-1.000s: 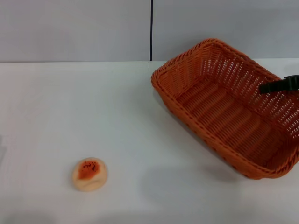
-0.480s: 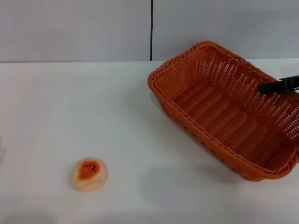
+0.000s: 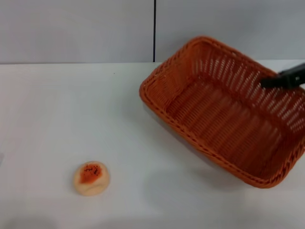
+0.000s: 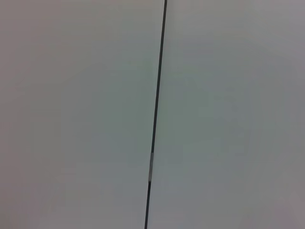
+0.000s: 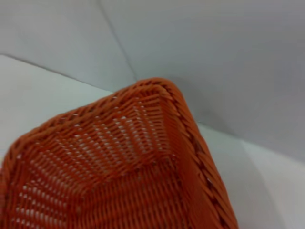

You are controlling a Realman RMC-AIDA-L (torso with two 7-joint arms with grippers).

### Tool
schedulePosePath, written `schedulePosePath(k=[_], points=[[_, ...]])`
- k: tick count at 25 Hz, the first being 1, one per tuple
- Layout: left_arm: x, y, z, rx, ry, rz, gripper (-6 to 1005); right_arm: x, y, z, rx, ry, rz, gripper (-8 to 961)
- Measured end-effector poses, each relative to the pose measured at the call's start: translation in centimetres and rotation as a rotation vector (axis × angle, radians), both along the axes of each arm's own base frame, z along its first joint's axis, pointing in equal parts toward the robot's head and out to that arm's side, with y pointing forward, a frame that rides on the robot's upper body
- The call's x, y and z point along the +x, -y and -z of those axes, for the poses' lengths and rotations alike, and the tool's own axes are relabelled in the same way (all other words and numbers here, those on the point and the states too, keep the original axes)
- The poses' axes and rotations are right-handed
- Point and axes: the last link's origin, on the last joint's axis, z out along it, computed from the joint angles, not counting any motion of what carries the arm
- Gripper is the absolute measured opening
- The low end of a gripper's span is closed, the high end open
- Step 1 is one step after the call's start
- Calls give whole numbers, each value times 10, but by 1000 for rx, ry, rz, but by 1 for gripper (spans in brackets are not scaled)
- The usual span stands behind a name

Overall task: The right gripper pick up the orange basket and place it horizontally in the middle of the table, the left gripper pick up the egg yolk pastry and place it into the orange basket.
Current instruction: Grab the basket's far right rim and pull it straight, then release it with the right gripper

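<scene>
The orange basket [image 3: 214, 114] hangs tilted above the right half of the white table [image 3: 71, 109], casting a shadow beneath it. My right gripper [image 3: 269, 82] reaches in from the right edge of the head view, a black finger over the basket's far long wall, shut on that wall. In the right wrist view the orange basket [image 5: 119, 181] fills the lower left of the frame close up, one corner of its braided rim showing. The egg yolk pastry [image 3: 91, 178] lies alone on the table at the front left. My left gripper is out of view; its wrist camera sees only a grey wall.
A grey back wall with a dark vertical seam [image 3: 154, 31] rises behind the table. White tabletop stretches between the pastry and the basket.
The basket has moved left toward the table's middle, carried by my right gripper, and its left corner has swung outward. The pastry has not moved.
</scene>
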Motion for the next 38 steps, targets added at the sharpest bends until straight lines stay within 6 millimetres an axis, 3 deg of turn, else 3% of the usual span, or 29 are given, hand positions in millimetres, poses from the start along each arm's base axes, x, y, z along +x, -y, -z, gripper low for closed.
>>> schedulePosePath(k=[4, 7, 9, 14, 26, 38], points=[[-2, 7, -4, 6, -20, -6, 766, -32, -8, -8, -32, 41, -232, 173], [-3, 11, -5, 12, -23, -8, 765, -44, -12, -8, -61, 64, -302, 170], [-3, 18, -7, 21, -26, -13, 764, -59, -16, 1, -131, 122, -425, 168], [-4, 28, -8, 30, -27, -25, 762, -74, -15, 25, -224, 209, -602, 165], [-1, 40, -9, 45, -30, -17, 758, -86, -16, 43, -271, 354, -933, 175], [1, 47, -10, 54, -33, -10, 754, -85, -8, 62, -252, 363, -1164, 191]])
